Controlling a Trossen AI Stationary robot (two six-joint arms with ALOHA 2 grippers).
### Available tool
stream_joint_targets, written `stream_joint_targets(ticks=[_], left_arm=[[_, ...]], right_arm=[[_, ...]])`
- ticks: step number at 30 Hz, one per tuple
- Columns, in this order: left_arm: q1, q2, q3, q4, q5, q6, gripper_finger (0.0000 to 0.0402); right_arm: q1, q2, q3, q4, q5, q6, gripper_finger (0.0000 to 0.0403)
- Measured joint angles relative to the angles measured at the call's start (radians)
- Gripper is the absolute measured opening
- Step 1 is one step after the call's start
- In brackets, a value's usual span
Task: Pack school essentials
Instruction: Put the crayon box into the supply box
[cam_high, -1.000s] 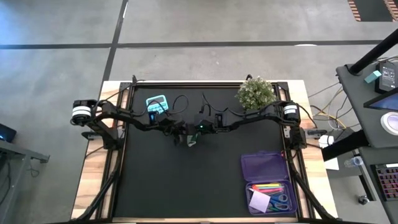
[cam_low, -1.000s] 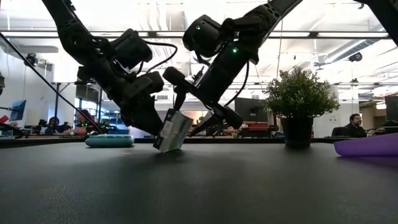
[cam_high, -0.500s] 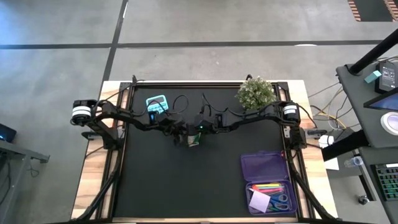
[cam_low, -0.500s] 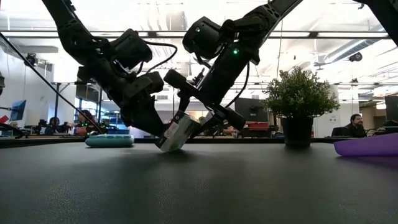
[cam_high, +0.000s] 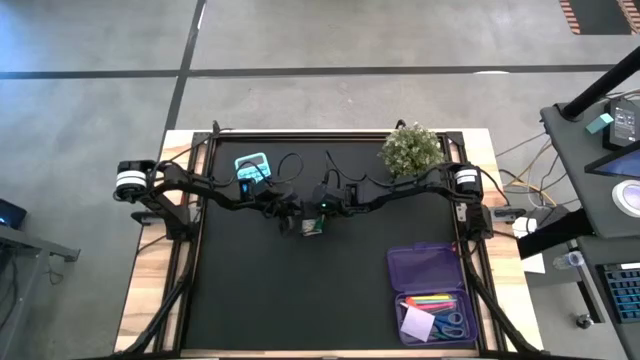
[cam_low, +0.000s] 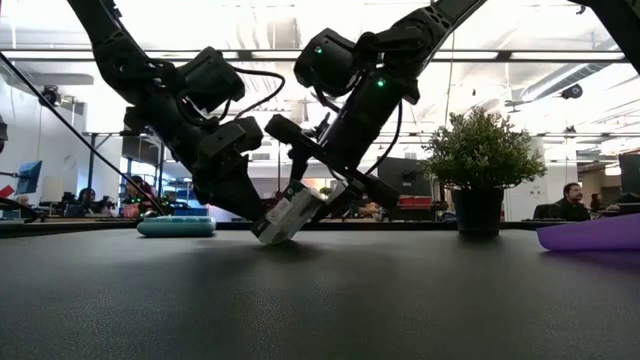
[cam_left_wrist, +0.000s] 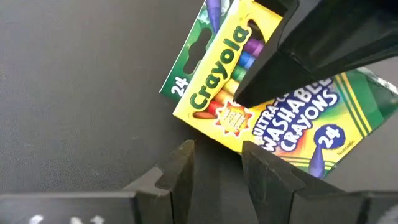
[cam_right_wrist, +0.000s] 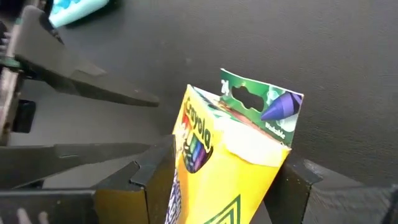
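- Yellow and green crayon box (cam_right_wrist: 227, 168) sits clamped between the two fingers of the right gripper (cam_right_wrist: 217, 177), one finger (cam_right_wrist: 140, 177) on each side of it, its green hang tab pointing away from the wrist
- From the low view the crayon box (cam_low: 288, 213) is tilted, one lower corner on or just above the black table (cam_low: 320, 300), held near the table's middle, toward the far side
- Left gripper (cam_left_wrist: 217, 165) stands just beside the crayon box (cam_left_wrist: 249, 112); its fingers (cam_left_wrist: 177, 177) are a little apart with only bare mat between them, gripping nothing, and I cannot tell whether the tips touch the box
- In the high view both arms meet over the table's far middle, the left gripper (cam_high: 290, 212) and the right gripper (cam_high: 318, 222) close together around the box (cam_high: 311, 228)
- Purple plastic case (cam_high: 432, 295) lies open at the near right corner of the table, well apart from the grippers; its near half holds coloured pens (cam_high: 435, 300), a white note pad (cam_high: 417, 323) and blue-handled scissors (cam_high: 455, 322)
- Teal object (cam_high: 251, 166) rests on the far left part of the table, behind the left arm
- Green potted plant (cam_high: 410, 148) stands at the far right corner
- People (cam_low: 572, 203) sit in the room beyond the table
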Motion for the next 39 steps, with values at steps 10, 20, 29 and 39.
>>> stream_joint_targets(ticks=[10,20,29,39], left_arm=[[0.0,0.0,0.0,-0.001,0.0,0.001,0.0118],[0.0,0.0,-0.005,-0.001,0.0,0.004,0.0118],[0.0,0.0,-0.014,-0.016,0.001,-0.003,0.0118],[0.0,0.0,-0.016,-0.041,0.002,-0.003,0.0118]], right_arm=[[0.002,0.0,-0.001,-0.014,-0.007,0.015,0.018],[0.002,0.0,0.0,-0.009,-0.007,0.019,0.0109],[0.008,-0.077,-0.001,-0.038,-0.026,-0.03,0.0107],[0.033,-0.23,-0.001,-0.278,-0.002,-0.142,0.0107]])
